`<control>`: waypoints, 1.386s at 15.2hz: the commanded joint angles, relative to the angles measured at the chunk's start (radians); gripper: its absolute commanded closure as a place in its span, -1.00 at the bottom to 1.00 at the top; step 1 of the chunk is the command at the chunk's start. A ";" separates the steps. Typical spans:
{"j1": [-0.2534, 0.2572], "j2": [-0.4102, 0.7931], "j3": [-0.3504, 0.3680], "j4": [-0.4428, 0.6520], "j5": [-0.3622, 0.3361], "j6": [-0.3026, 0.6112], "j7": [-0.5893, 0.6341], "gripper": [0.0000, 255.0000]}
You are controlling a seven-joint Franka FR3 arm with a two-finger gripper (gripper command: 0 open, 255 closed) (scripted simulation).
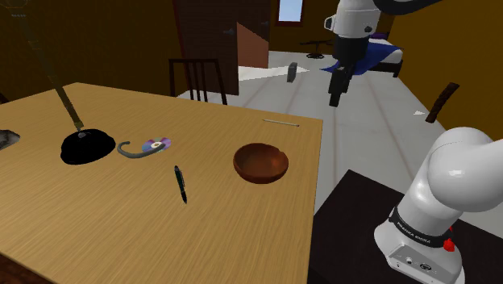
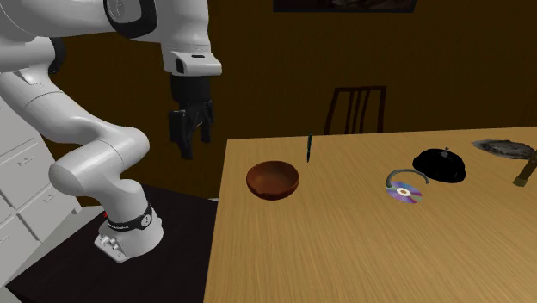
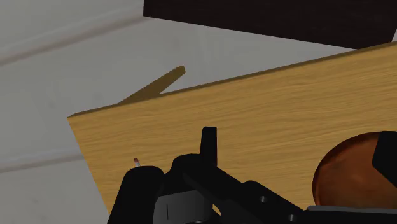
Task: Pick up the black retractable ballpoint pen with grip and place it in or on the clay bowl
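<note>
Black 2-finger pincer [image 2: 194, 139] released, hanging off wooden tabletop [image 1: 121, 234] edge. Slim black pen [image 1: 180, 184] stands upright beyond round brown bowl [image 1: 260, 162] from pincer; long axis vertical.

Pen [image 1: 180, 184]: slim, black, w/ clip; stands upright on wooden table [image 1: 97, 234], well in from table's edges. Long axis points straight up from table; in shoulder view looks slightly slanted. In second ext. view pen [image 2: 309, 148] reads as a short dark sliver close to table's far edge.

Bowl [image 1: 259, 174]: round, reddish-brown, shallow, darker inside; stands upright on same table, near its stand-side edge. Bowl [image 2: 273, 192] and pen apart, not touching. Wrist view catches part of bowl [image 3: 350, 175] on tabletop.
</note>
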 commanded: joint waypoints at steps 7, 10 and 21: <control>0.012 0.102 0.141 0.035 0.122 0.029 0.236 -1.00; 0.012 0.173 0.208 0.071 0.172 0.051 0.352 -1.00; -0.016 0.530 0.432 0.307 0.251 0.149 0.779 -1.00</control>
